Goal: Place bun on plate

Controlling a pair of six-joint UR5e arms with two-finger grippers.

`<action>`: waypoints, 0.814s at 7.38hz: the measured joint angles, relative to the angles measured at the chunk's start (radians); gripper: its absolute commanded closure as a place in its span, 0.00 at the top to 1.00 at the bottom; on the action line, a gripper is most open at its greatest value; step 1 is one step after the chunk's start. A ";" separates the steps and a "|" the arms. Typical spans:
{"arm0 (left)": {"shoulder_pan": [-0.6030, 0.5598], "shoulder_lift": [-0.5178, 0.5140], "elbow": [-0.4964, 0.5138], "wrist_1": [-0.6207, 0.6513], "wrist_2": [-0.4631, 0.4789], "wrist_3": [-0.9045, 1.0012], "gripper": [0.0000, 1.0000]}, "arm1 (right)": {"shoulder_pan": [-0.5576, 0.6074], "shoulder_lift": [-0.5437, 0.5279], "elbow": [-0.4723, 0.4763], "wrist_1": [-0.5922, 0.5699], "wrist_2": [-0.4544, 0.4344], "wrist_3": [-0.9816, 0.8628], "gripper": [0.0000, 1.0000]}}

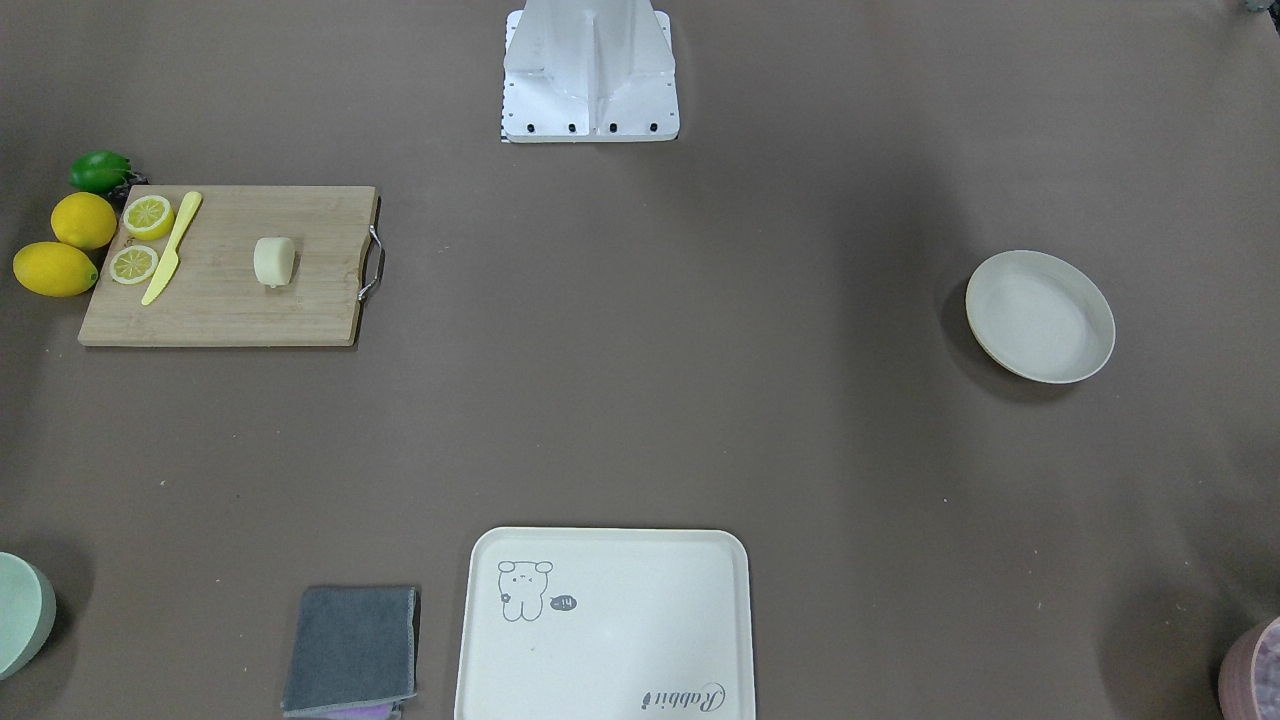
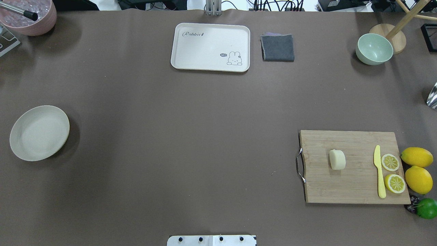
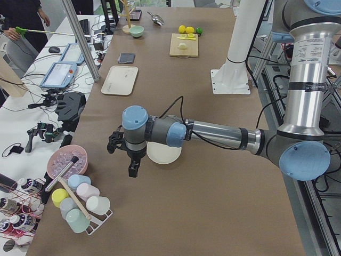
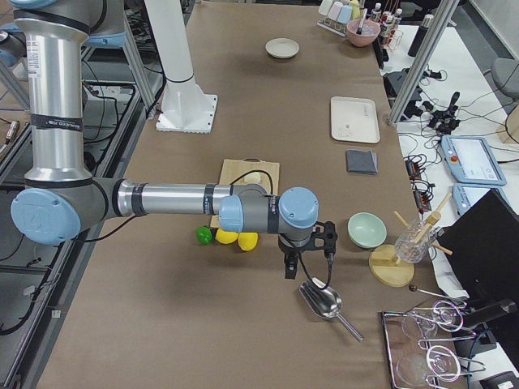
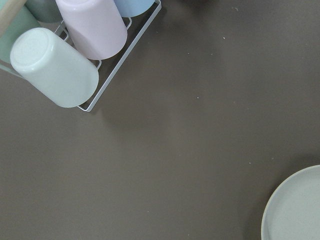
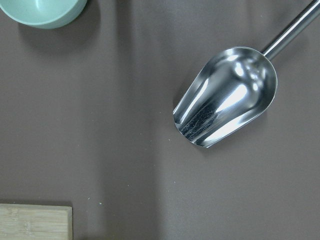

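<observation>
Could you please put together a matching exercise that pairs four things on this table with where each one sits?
Things:
1. bun
2. plate
3. yellow knife
4. grey cloth

Places:
A. beside the tray
B. on the cutting board, next to the lemon slices
C. near the cutting board's middle
D. empty, apart from the rest, on the robot's left side

Pairs: 1-C, 2-D, 3-B, 4-A.

The left arm [image 3: 218, 133] and right arm [image 4: 170, 197] are polished silver tubes joined by grey housings with round pale-blue caps and black bands. Between them, the white pedestal [image 1: 590, 70] ends in a square plate edged with dark screws [image 1: 572, 128].
</observation>
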 measured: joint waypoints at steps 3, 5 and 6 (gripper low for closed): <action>0.008 -0.002 -0.011 -0.002 -0.001 0.003 0.98 | -0.001 0.000 0.002 0.002 0.000 0.000 1.00; 0.048 -0.012 -0.040 -0.019 0.006 0.006 0.98 | -0.003 0.004 0.005 0.003 0.000 0.000 1.00; 0.058 -0.019 -0.046 -0.036 0.009 -0.003 0.98 | -0.008 0.009 0.014 0.003 0.001 0.004 1.00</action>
